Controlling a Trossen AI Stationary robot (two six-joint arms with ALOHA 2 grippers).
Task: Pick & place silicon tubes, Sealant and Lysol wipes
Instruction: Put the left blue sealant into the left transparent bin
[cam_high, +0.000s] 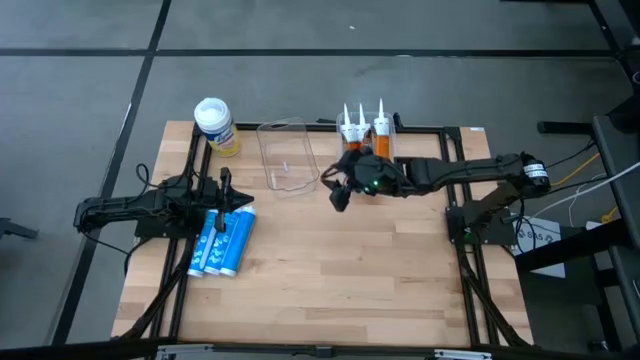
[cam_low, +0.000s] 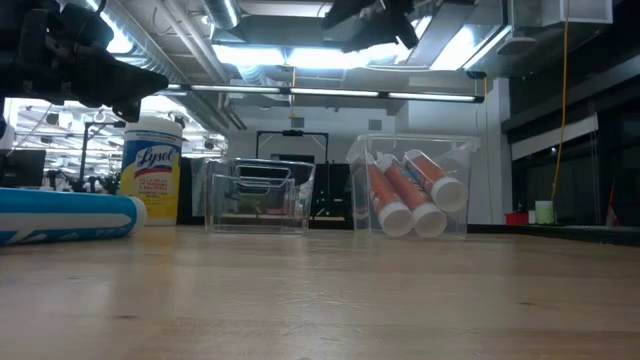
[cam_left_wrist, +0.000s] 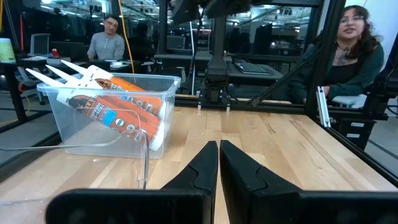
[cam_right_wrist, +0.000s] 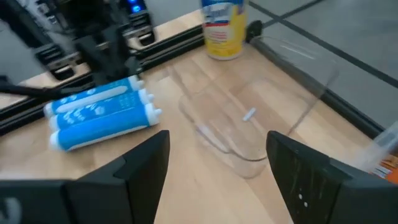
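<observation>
Empty clear bin (cam_high: 287, 155) hard to make out (transparent). Left gripper (cam_high: 245, 199) closed over blue tubes (cam_high: 222, 242); right gripper (cam_high: 337, 192) open beside bin.

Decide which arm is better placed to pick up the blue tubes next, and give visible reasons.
Left, probably. The left gripper, fingers shut, hovers right over the blue tubes. The right gripper, open, sits beside the empty clear bin, farther from them. The left would need to open first.

Three blue tubes (cam_high: 222, 242), three orange sealant tubes (cam_high: 362, 133), one Lysol wipes canister (cam_high: 215, 125), seemingly two clear bins (cam_high: 287, 156).
</observation>
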